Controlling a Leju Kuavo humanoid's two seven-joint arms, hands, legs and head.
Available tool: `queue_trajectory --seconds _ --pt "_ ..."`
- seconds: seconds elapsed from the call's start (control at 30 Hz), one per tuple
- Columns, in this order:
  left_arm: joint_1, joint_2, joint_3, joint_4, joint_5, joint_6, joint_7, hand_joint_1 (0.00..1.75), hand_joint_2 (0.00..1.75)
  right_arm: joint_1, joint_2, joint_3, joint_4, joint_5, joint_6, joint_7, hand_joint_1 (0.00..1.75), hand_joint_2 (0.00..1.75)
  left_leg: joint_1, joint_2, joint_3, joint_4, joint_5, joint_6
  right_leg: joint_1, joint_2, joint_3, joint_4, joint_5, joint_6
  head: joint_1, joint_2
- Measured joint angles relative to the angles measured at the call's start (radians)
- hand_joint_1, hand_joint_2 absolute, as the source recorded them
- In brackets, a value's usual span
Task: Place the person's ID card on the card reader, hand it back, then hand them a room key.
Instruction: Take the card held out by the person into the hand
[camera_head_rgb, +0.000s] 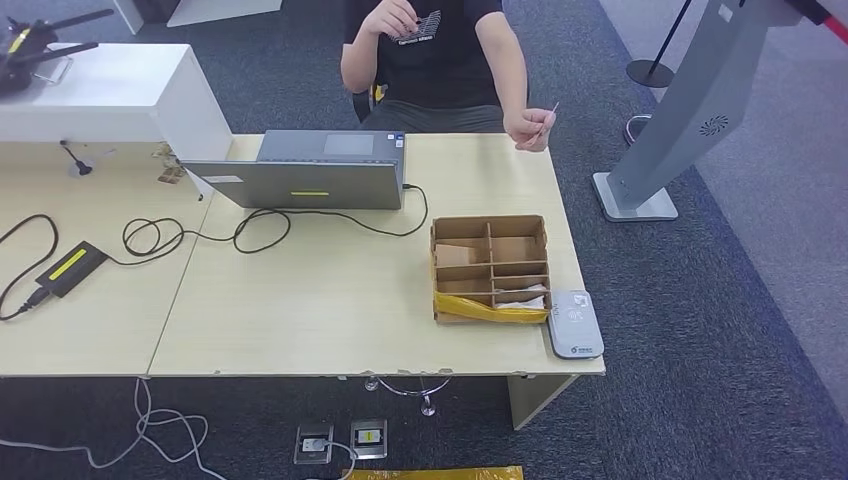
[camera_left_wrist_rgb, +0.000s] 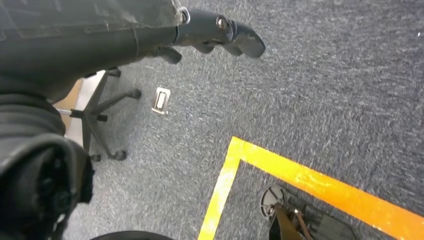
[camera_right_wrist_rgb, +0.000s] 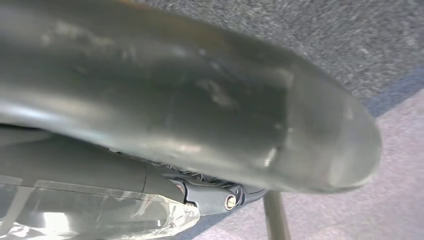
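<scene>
Across the table a seated person holds a thin ID card (camera_head_rgb: 553, 109) up in one hand (camera_head_rgb: 530, 128), above the table's far right corner. The grey card reader (camera_head_rgb: 574, 323) lies flat at the near right corner of the table (camera_head_rgb: 300, 310). Right beside it stands a cardboard divider box (camera_head_rgb: 490, 265); pale cards (camera_head_rgb: 522, 297) lie in its near compartments. My left hand (camera_left_wrist_rgb: 215, 29) hangs over the carpet, fingers stretched out and holding nothing. My right hand (camera_right_wrist_rgb: 220, 197) also hangs low, its thick thumb blurred close to the camera, with nothing in it.
An open grey laptop (camera_head_rgb: 310, 170) stands at the table's far side, its cables looping to a black power brick (camera_head_rgb: 72, 267) on the left. A grey kiosk stand (camera_head_rgb: 690, 110) rises on the right. Floor sockets (camera_head_rgb: 340, 440) sit below the table's front edge.
</scene>
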Motion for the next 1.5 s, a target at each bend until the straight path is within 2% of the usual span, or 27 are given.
queue_trajectory --seconds 0.2,0.33,0.37,0.43,0.53,0.6,0.73,0.87,1.0,1.2,1.37,1.5 --pt "-0.002 0.006 -0.033 0.000 0.021 0.000 0.000 0.00 0.00 -0.006 -0.011 0.000 -0.019 -0.059 0.016 -0.079 0.00 0.00 -0.001 0.000 0.000 0.000 0.000 0.000 -0.001 0.000 0.000 0.000 0.000 0.000 0.000 0.000" --pt "-0.003 0.011 -0.056 -0.004 0.044 0.000 0.000 0.00 0.00 -0.045 -0.045 0.000 -0.044 -0.152 0.037 -0.191 0.00 1.75 -0.001 0.001 -0.002 0.000 0.000 0.000 -0.001 0.000 0.000 0.000 0.000 0.000 0.000 0.000" --pt "-0.003 0.012 -0.062 -0.006 0.053 0.000 0.000 0.00 0.00 -0.061 -0.055 0.000 -0.055 -0.176 0.053 -0.206 0.00 1.75 -0.001 0.001 -0.001 0.000 0.000 0.000 -0.001 0.000 0.000 0.000 0.000 0.000 0.000 0.000" --pt "-0.007 0.014 -0.077 -0.008 0.074 0.000 -0.002 0.00 0.00 -0.093 -0.069 0.003 -0.097 -0.234 0.109 -0.186 0.00 1.75 -0.001 0.000 0.000 0.000 0.000 0.000 -0.001 0.000 0.001 0.000 0.001 0.000 0.000 0.000" --pt "-0.012 0.015 -0.101 -0.008 0.106 0.000 -0.011 0.00 0.00 -0.103 -0.061 0.042 -0.229 -0.371 0.208 -0.034 0.00 1.75 -0.002 -0.004 0.000 0.000 0.001 0.002 -0.001 -0.004 0.001 0.000 0.001 0.000 0.000 0.000" --pt "-0.013 0.015 -0.116 -0.008 0.122 0.000 -0.017 0.00 0.00 -0.083 -0.043 0.105 -0.354 -0.494 0.239 0.087 0.00 1.75 -0.003 -0.005 -0.001 0.000 0.002 0.002 -0.003 -0.006 0.001 0.000 0.000 0.000 0.000 0.000" --pt "-0.015 0.017 -0.142 -0.008 0.142 0.000 -0.022 0.00 0.00 -0.013 -0.030 0.293 -0.599 -0.743 0.189 0.254 0.00 1.75 -0.004 -0.003 -0.004 0.000 0.002 0.002 -0.004 -0.003 -0.001 0.001 0.001 0.000 0.000 0.000" --pt "-0.021 0.018 -0.163 -0.008 0.165 0.001 -0.035 0.00 0.00 0.039 -0.074 0.568 -0.834 -0.917 0.106 0.359 0.00 1.75 -0.008 0.004 -0.012 -0.001 0.001 0.003 -0.008 0.004 -0.004 0.003 0.002 0.002 -0.001 0.000" --pt "-0.033 0.016 -0.174 -0.008 0.178 0.000 -0.062 0.00 0.00 0.039 -0.130 0.839 -0.999 -0.936 0.048 0.436 0.00 1.75 -0.009 0.004 -0.021 -0.001 0.002 0.004 -0.008 0.003 -0.002 0.003 0.003 0.004 0.000 0.000" --pt "-0.037 0.010 -0.188 -0.008 0.187 0.000 -0.076 0.00 0.00 0.014 -0.198 1.264 -1.253 -0.840 -0.015 0.559 0.00 1.75 -0.009 -0.011 -0.023 -0.001 0.007 0.007 -0.008 -0.012 -0.001 0.003 0.003 0.004 0.000 0.000" --pt "-0.035 0.008 -0.194 -0.008 0.193 0.000 -0.076 0.00 0.00 -0.026 -0.226 1.490 -1.375 -0.754 -0.020 0.628 0.00 1.75 -0.007 -0.020 -0.025 -0.001 0.009 0.006 -0.007 -0.020 -0.002 0.003 0.002 0.003 0.000 0.000" --pt "-0.034 0.008 -0.204 -0.009 0.199 0.000 -0.080 0.00 0.00 -0.057 -0.243 1.638 -1.447 -0.730 -0.012 0.649 0.00 1.75 -0.007 -0.020 -0.025 -0.001 0.008 0.006 -0.007 -0.019 -0.002 0.003 0.002 0.003 0.000 0.000"
